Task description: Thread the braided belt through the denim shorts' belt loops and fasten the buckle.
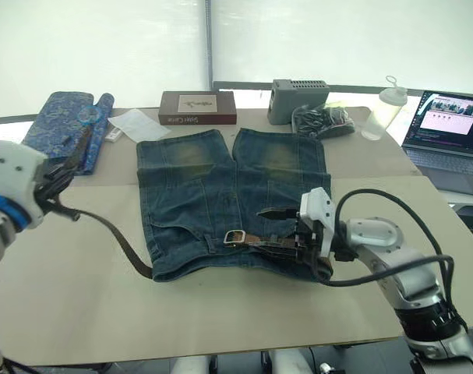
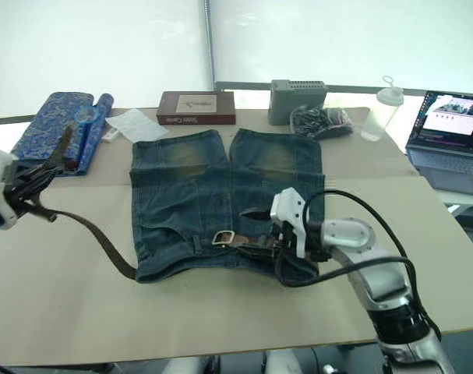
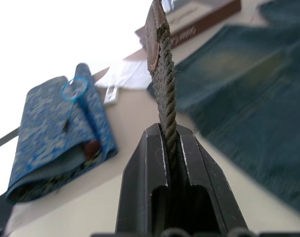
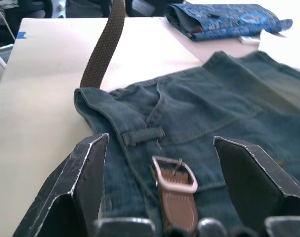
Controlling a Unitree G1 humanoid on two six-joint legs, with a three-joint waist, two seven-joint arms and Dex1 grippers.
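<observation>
Shorts (image 1: 220, 199): laid flat on the tabletop (image 1: 80, 304), waistband toward the robot, legs pointing away.
Belt (image 1: 115, 238): seen running from the left end effector down across the tabletop to the waistband's left end, where it is lost to view at the denim; a brown strap end is seen again along the waistband right of the buckle.
Buckle (image 4: 174, 174): lying on the waistband near its middle, prong across the frame, just beside a belt loop (image 4: 142, 134).
Left end effector (image 3: 170, 148): fingers clamped on the belt's free end, held above the tabletop well left of the shorts.
Right end effector (image 4: 159, 153): fingers spread apart, poised at the waistband with the buckle between them; nothing is gripped.
Rolled blue cloth (image 1: 61, 128): beyond the shorts' left side.
Brown box (image 1: 197, 107): beyond the shorts' legs.
Laptop (image 1: 450, 132): well right of the shorts.
</observation>
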